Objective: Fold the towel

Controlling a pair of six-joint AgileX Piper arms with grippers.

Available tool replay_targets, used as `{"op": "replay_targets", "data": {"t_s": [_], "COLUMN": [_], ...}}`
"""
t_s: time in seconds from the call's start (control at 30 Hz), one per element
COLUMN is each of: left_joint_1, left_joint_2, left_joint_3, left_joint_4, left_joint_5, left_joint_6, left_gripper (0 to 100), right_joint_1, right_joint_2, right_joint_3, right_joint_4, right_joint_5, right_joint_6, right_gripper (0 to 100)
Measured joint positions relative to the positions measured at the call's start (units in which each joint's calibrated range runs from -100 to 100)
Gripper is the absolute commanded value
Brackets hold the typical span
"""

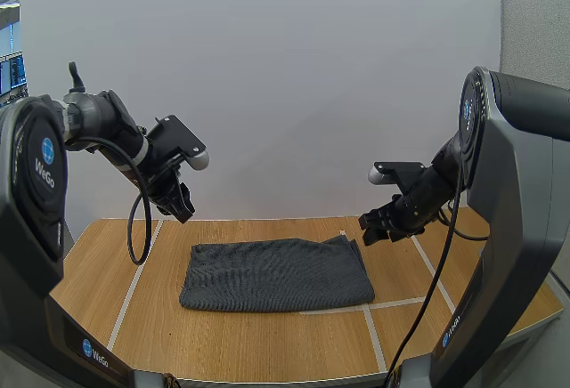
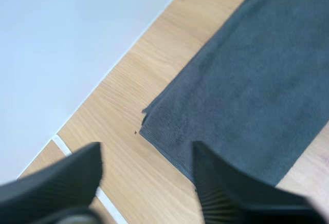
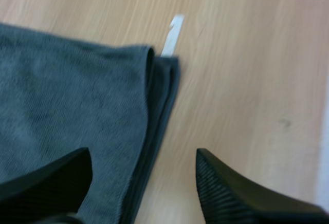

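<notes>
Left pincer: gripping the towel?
No, the left pincer is open and empty above the table, while the towel lies flat on it.

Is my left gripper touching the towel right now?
Apart. In the high view the left gripper hangs open above the table, off the far left corner of the towel, with bare wood showing between them.

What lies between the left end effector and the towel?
Between the left end effector and the towel, only bare table shows in the high view.
</notes>
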Motion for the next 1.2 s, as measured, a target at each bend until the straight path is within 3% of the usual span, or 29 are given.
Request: {"op": "replay_targets", "data": {"t_s": [0.17,0.4,0.9,1.2], "left_joint_1": [1.34,1.42,1.42,1.42], "left_joint_2": [-1.5,-4.87,-21.67,-28.86], "left_joint_3": [0.0,0.0,0.0,0.0], "left_joint_4": [-3.88,-9.99,-10.92,-11.08], "left_joint_5": [-0.57,5.0,8.54,8.62], "left_joint_6": [0.0,0.0,-1.29,-4.08], "left_gripper": [100,100,100,100], "right_joint_1": [-0.07,-0.13,0.44,2.05], "right_joint_2": [1.79,10.5,16.99,17.68], "right_joint_3": [0.91,1.5,1.38,1.38], "right_joint_4": [-0.28,2.44,14.12,16.41], "right_joint_5": [3.39,4.87,6.61,8.5], "right_joint_6": [0.23,-0.72,-10.17,-12.05], "right_gripper": [100,100,100,98]}}
